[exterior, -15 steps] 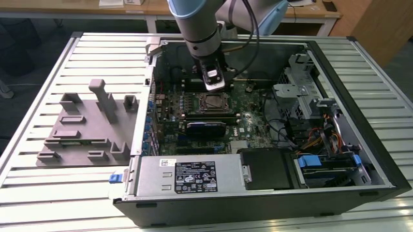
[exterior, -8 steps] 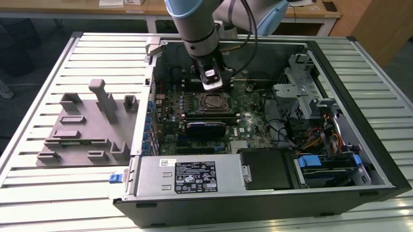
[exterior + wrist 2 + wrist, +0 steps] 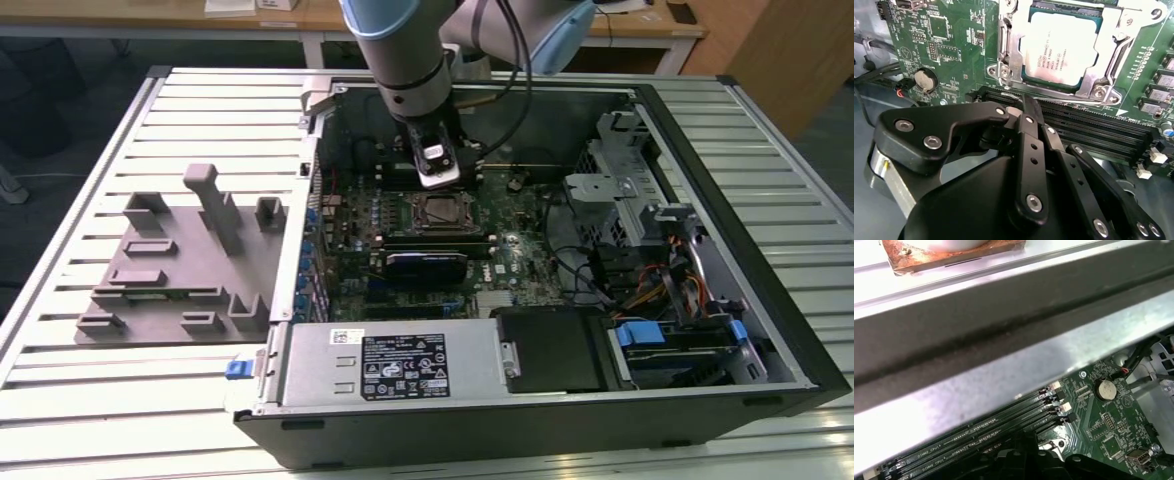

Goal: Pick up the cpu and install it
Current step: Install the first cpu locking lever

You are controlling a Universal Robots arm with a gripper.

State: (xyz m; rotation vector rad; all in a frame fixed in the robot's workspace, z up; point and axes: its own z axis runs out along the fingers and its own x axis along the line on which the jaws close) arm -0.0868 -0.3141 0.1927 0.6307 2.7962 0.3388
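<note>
The cpu (image 3: 1061, 47), a flat square chip with a silvery top, lies in the metal-framed socket (image 3: 1104, 85) on the green motherboard. In the exterior view the socket (image 3: 441, 212) is at the middle of the open computer case. My gripper (image 3: 441, 178) hangs just behind it, over the black memory slots (image 3: 1094, 132). In the second wrist view the black fingers of the gripper (image 3: 1026, 103) meet at their tips with nothing between them, a short way from the cpu and not touching it.
A grey plastic fixture tray (image 3: 174, 260) stands on the slatted table at the exterior view's left. Inside the case are the power supply (image 3: 387, 365), a drive cage and cables (image 3: 654, 270). A coin battery (image 3: 1105, 388) sits near the memory slots, under the case wall (image 3: 1004, 340).
</note>
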